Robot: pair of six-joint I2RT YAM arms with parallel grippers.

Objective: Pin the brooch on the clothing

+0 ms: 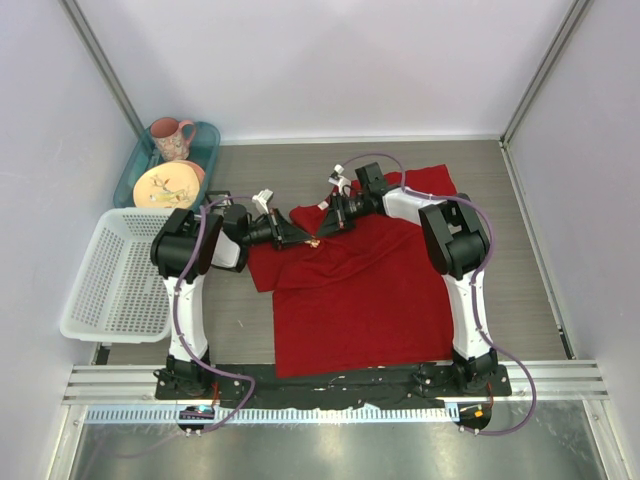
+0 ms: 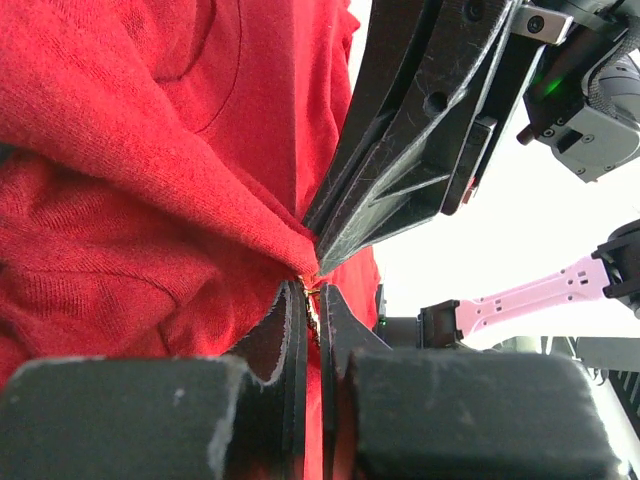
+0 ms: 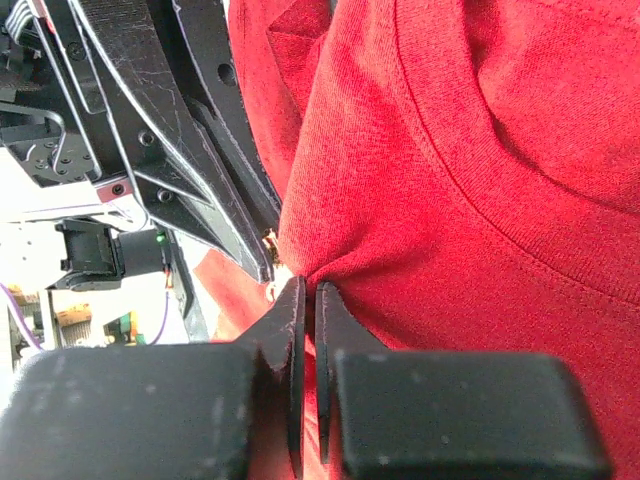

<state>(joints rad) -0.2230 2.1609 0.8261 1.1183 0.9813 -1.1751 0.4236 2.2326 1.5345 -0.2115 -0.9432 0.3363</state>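
The clothing (image 1: 360,290) is a bright red T-shirt spread on the table between the arms. Both grippers meet tip to tip over its upper left part. My left gripper (image 1: 305,240) comes in from the left and is shut on the brooch (image 1: 314,241), a tiny pale speck. In the left wrist view the brooch (image 2: 313,298) shows as a small golden bit between the nearly closed jaws of the left gripper (image 2: 312,291), against a raised fold of the shirt (image 2: 120,200). My right gripper (image 3: 309,285) is shut on that fold of red fabric (image 3: 450,200).
A white plastic basket (image 1: 115,275) stands left of the left arm. Behind it a teal tray (image 1: 207,140) holds a pink mug (image 1: 172,137) and a plate (image 1: 168,186). White walls close in the table on three sides.
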